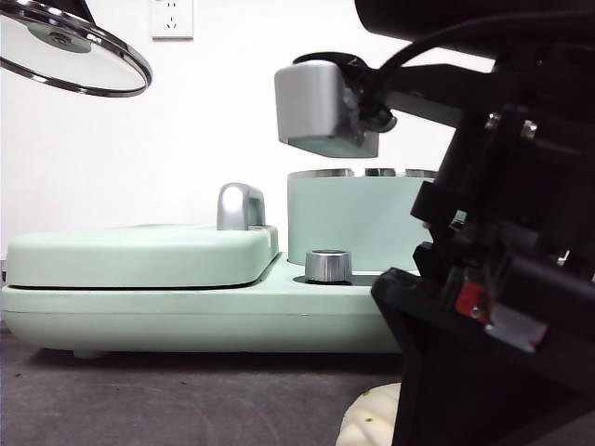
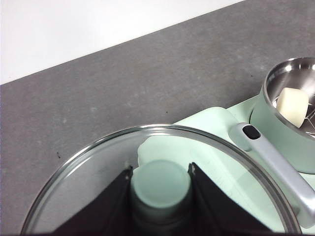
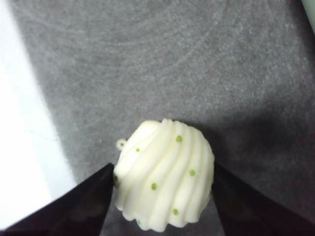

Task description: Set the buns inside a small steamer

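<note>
We counted two cream-white buns: the smooth rounded-rectangular bun [image 2: 292, 106] lay inside the mint-green cylindrical steamer pot [image 2: 288, 115], against its shiny steel inner wall; the round ridged bun with green specks [image 3: 165, 175] sat on the grey matte table [image 3: 162, 64], just in front of the appliance. Our right gripper [image 3: 162, 196] straddled the ridged bun, black jaws spread to either side, contact unclear, so not clamped as far as we could tell. Our left gripper [image 2: 161, 189] was clenched on the green knob of the steel-rimmed glass lid [image 2: 88, 167], held up high and tilted, well clear of the uncovered pot rim. One flat mint-green griddle lid with chrome handle [image 1: 139, 253] sat shut beside the pot.
</note>
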Robot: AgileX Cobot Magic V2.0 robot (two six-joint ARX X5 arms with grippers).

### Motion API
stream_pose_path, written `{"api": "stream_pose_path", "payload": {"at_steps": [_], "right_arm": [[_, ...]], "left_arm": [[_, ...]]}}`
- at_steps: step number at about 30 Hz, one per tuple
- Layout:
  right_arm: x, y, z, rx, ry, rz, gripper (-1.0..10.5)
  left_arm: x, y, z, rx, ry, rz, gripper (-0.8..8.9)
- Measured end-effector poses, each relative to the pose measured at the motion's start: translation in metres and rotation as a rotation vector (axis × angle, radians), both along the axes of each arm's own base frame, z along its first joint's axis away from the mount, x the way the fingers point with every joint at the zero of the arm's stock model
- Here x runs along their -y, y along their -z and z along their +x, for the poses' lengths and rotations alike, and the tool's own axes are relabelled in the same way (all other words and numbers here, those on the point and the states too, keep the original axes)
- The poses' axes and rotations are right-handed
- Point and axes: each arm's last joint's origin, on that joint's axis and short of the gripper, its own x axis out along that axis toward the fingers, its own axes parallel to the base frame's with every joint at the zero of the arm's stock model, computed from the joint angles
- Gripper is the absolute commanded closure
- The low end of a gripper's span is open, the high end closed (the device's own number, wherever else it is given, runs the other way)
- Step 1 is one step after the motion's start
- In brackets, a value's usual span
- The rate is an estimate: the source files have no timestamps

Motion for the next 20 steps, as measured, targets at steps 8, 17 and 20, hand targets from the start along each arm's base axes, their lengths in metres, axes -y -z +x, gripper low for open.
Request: {"api": "stream_pose_path", "payload": {"at_steps": [8, 17, 20], "right_arm": [[0.017, -0.087, -0.002, 0.003, 0.182, 0.128, 6.9], [0.042, -0.192, 0.024, 0.001, 0.441, 0.220, 6.9], [0.046, -0.208, 0.041, 0.011, 0.506, 0.219, 6.9]], "left_arm": [[0.000, 0.000, 0.000, 0.000, 0.000, 0.000, 7.97], [0.000, 0.000, 0.000, 0.000, 0.000, 0.000, 7.97], [0.000, 0.000, 0.000, 0.000, 0.000, 0.000, 7.97]]}}
